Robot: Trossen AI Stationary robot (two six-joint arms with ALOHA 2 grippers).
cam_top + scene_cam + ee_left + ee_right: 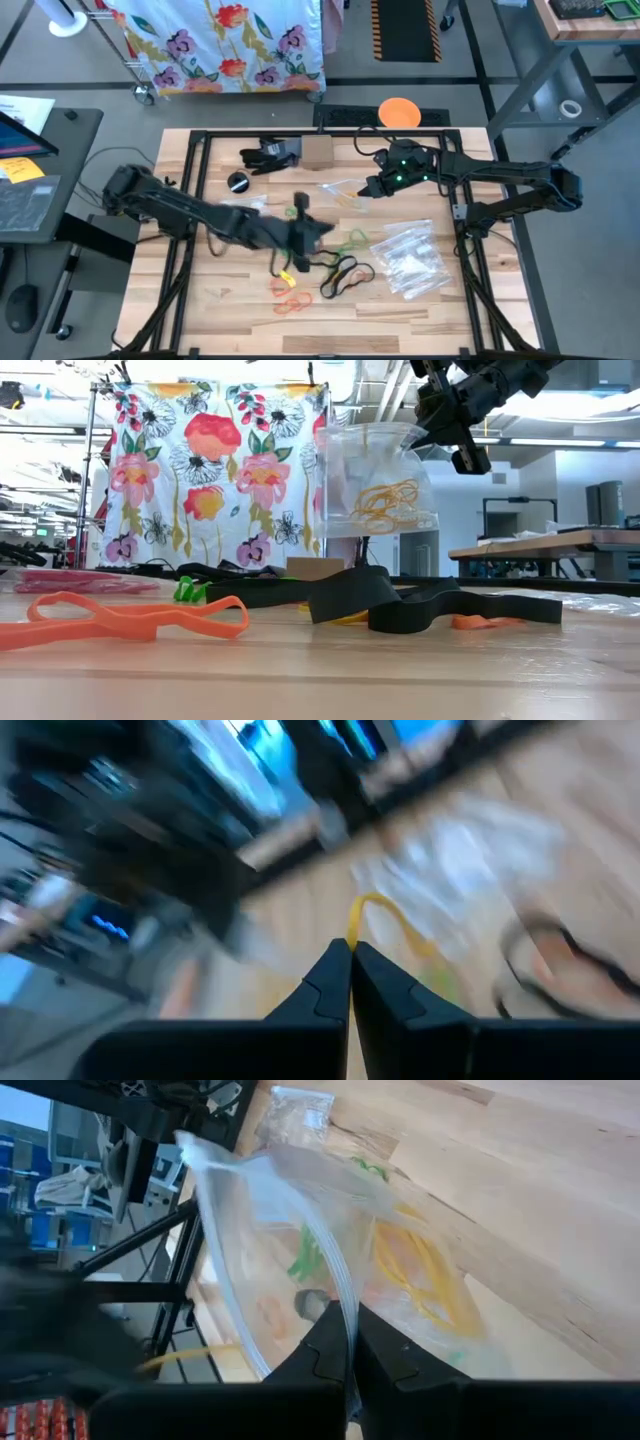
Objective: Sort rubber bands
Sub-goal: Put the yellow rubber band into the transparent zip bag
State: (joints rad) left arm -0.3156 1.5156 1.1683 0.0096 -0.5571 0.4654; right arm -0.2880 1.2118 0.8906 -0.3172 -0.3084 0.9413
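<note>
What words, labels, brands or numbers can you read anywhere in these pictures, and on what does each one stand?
None can be read.
The papers on the side desk carry marks too small to read.
The clear bag in the right gripper and the floral cloth show no lettering.

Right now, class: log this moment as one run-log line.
left hand: shut on yellow rubber band | right hand: shut on clear bag, lifted | bag holds yellow bands
</note>
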